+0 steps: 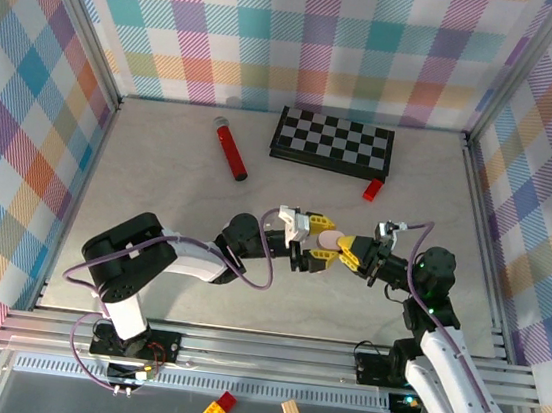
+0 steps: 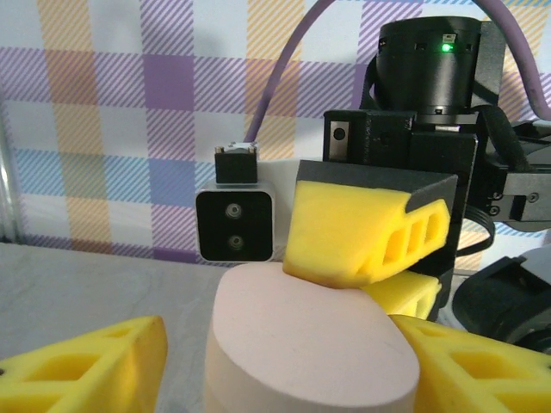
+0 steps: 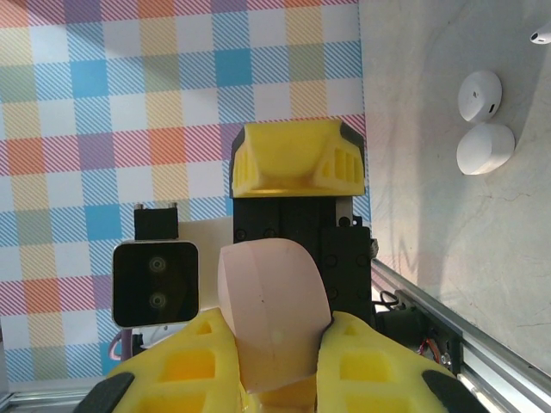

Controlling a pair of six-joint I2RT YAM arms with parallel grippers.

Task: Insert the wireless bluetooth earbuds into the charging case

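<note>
My right claw (image 3: 275, 366) was clenched on the pink case (image 3: 271, 314), one yellow finger pressed to each of its long sides and the rounded end sticking out past the fingertips. The case was shut, so I could not see what it held.

My left claw (image 2: 288, 379) faced the right one from the other end. Its fingers stood apart on either side of the same case, released rather than gripping. A strip of table showed between one finger (image 2: 86, 366) and the case wall. Whether the other finger touched the case, I could not tell.

Down on the table, off to the side of the right claw, lay two white cases (image 3: 479, 95), just beside each other. One of them had small dark spots on its face. Past them, at the very edge of the wrist picture, sat what I took for a white earbud (image 3: 541, 36), though it was too cropped to be sure. It lay loose on the surface, outside every case.

The table (image 1: 157, 192) was pale grey and enclosed by checked pastel walls (image 1: 307, 39). Well beyond both claws, a chessboard (image 1: 332, 140) lay by the back wall. A red tube (image 1: 231, 149) and a small red block (image 1: 373, 189) lay nearer.
</note>
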